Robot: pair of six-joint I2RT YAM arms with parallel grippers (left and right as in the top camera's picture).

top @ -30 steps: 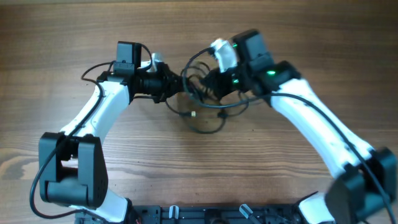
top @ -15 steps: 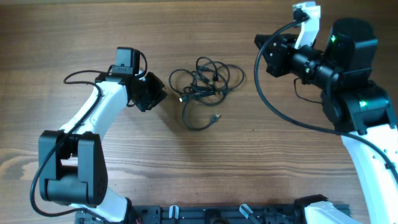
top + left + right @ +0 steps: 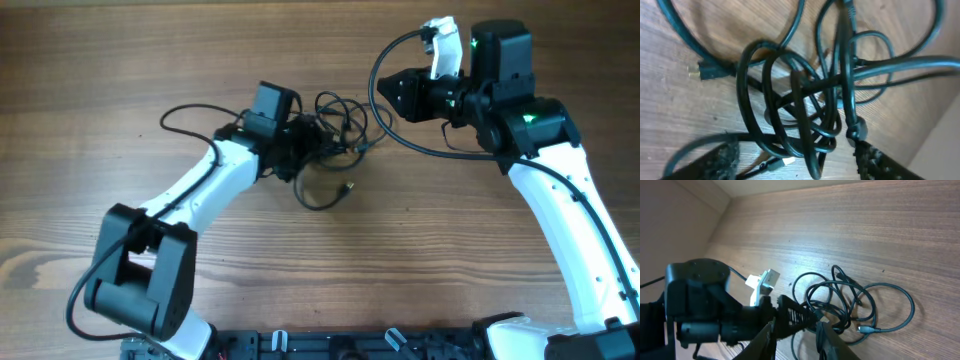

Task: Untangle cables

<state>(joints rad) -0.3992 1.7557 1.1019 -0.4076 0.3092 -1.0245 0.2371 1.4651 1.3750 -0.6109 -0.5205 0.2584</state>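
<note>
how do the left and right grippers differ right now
Place: the left gripper is down at the cables; the right gripper hangs off to their right, clear of them.
Jaws: the left gripper's are spread wide astride the knotted clump; the right gripper's are barely parted, on nothing.
Shared: both point towards the clump, and neither has closed on a cord.

No text, label or number can be read.
</note>
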